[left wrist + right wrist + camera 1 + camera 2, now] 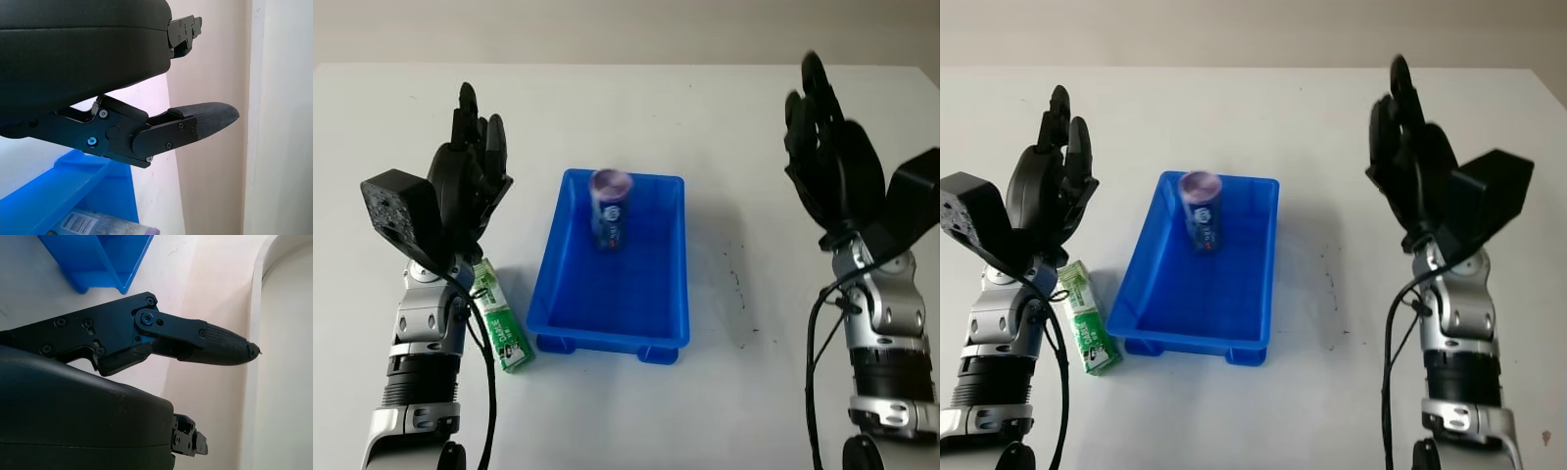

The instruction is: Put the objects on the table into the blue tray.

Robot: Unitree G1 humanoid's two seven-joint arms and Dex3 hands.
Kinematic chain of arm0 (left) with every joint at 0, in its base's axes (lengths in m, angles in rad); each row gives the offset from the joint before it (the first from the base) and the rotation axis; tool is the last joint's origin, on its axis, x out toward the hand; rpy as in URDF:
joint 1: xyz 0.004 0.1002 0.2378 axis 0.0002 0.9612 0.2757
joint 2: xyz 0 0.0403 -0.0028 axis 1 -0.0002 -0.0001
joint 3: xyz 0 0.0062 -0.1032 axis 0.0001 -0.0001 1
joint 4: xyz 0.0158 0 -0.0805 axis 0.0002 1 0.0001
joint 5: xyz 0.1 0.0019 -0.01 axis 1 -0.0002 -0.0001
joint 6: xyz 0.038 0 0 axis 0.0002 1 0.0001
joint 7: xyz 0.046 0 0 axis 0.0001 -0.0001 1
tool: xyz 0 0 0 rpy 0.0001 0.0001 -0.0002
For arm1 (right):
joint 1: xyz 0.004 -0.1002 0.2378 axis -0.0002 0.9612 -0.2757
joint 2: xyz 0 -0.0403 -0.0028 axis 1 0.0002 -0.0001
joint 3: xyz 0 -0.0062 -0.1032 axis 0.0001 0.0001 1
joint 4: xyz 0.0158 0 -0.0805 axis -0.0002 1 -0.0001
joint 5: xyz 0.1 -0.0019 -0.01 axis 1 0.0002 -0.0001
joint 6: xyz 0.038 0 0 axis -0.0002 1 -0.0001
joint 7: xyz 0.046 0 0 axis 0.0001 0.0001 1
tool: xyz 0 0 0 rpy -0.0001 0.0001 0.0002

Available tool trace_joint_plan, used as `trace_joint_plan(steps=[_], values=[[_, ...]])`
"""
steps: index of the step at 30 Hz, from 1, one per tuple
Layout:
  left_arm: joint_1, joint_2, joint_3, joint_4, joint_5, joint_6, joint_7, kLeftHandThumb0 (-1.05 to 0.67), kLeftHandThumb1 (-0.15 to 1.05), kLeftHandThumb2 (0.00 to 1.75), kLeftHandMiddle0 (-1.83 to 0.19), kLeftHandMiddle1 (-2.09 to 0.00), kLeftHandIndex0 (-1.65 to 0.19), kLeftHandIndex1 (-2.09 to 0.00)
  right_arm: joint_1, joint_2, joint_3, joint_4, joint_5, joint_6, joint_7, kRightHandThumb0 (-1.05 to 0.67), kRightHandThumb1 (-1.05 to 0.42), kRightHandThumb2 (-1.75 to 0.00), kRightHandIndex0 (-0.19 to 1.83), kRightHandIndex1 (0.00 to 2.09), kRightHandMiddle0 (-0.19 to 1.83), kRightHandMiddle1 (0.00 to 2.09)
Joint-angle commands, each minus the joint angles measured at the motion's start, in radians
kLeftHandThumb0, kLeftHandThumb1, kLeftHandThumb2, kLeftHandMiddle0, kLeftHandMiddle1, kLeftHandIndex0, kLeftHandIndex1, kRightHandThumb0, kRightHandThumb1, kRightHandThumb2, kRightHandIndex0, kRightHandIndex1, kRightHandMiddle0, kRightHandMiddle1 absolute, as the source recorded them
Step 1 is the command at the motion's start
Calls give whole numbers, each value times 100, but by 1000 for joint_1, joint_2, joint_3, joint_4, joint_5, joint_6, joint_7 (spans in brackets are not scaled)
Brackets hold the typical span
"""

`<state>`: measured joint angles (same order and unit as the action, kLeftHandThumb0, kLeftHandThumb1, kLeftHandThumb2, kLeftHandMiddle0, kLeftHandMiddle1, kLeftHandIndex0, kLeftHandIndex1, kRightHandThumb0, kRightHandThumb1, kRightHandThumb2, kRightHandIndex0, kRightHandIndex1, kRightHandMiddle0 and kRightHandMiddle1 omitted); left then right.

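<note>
The left hand (470, 176) is raised above the left part of the table (607, 108), palm turned toward the middle, its fingers (468, 108) pointing up and away from the robot, straight and holding nothing. In the left wrist view one padded fingertip (210, 115) reaches out past the black shell, uncurled, with the blue tray's wall (58, 191) and the labelled side of the can (93, 224) below it.

The right hand (832, 157) is raised the same way above the right part of the table, well apart from the tray, its fingers (815, 78) straight and holding nothing. In the right wrist view one textured finger (220, 348) extends bare, with a corner of the tray (105, 259) beyond it.

The blue tray (558, 318) sits in the middle of the table, between the two arms, its long sides running away from the robot. A can (610, 211) with a purple top and a dark blue label stands upright inside it, in the far half, near the far wall.

A green and white carton (501, 318) lies on its side on the table just beside the tray's near left corner, outside it. Its far end is under the left wrist, and its near end points toward the table's near edge.
</note>
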<state>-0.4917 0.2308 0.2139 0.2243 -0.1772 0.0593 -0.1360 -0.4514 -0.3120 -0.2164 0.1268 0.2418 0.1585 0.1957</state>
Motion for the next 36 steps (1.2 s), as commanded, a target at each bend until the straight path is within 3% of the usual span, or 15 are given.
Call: trace_joint_plan(steps=[1, 12, 15, 16, 19, 21, 23, 25, 28, 32, 35, 36], values=[[-13, 18, 7, -3, -5, -3, -9, -76, 105, 65, 19, 0, 19, 0, 23, 16, -6, -36, 11, 18, -7, -77, -105, -69, -19, 0, -19, 0], [1, 42, 6, -30, -5, 6, -32, -74, 105, 65, 19, 0, 19, 0, 49, 48, 12, -36, 8, 46, -8, -76, -105, -75, -19, 0, -19, 0], [16, 100, 11, -80, -14, 4, -105, -66, 105, 60, 18, -2, 18, -1, 49, 47, 14, -37, 6, 43, -1, -77, -105, -74, -19, 0, -19, 0], [24, 147, 10, -120, 2, 5, -137, -65, 105, 59, 18, -3, 18, -1, 49, 47, 13, -40, 7, 46, -1, -77, -105, -73, -19, 0, -19, 0], [38, 312, 11, -216, 68, 19, -234, -63, 105, 33, 5, -7, 7, -7, 50, 47, 11, -51, 7, 56, -5, -77, -105, -72, -19, 0, -19, 0], [60, 442, 28, -296, 91, 45, -330, -57, 95, 12, 7, -6, 6, -7, 49, 44, 10, -51, 5, 62, -5, -77, -105, -72, -19, 0, -19, 0], [121, 613, 54, -456, 156, 153, -426, -51, 89, 6, 5, -7, 3, -8, 47, 39, 11, -44, 6, 64, 3, -77, -105, -72, -19, 0, -19, 0], [156, 700, 73, -555, 193, 222, -481, -45, 88, 5, 0, -8, 0, -9, 46, 37, 10, -40, 6, 64, 10, -77, -105, -73, -19, 0, -19, 0], [244, 786, 122, -600, 258, 120, -532, -40, 84, 4, -16, -9, -15, -11, 43, 34, 9, -36, 13, 70, 28, -77, -105, -73, -19, 0, -19, 0], [323, 874, 173, -617, 321, 37, -605, -40, 79, 4, -16, -5, -18, -9, 43, 31, 7, -36, 14, 80, 44, -77, -105, -73, -19, 0, -19, 0], [365, 937, 195, -594, 394, -103, -629, -42, 79, 5, -13, -4, -17, -7, 41, 33, 4, -35, 17, 86, 49, -77, -105, -72, -19, 0, -19, 0], [378, 957, 203, -562, 428, -201, -612, -44, 79, 5, -12, -4, -16, -6, 39, 33, 4, -33, 18, 87, 50, -77, -105, -72, -19, 0, -19, 0]])
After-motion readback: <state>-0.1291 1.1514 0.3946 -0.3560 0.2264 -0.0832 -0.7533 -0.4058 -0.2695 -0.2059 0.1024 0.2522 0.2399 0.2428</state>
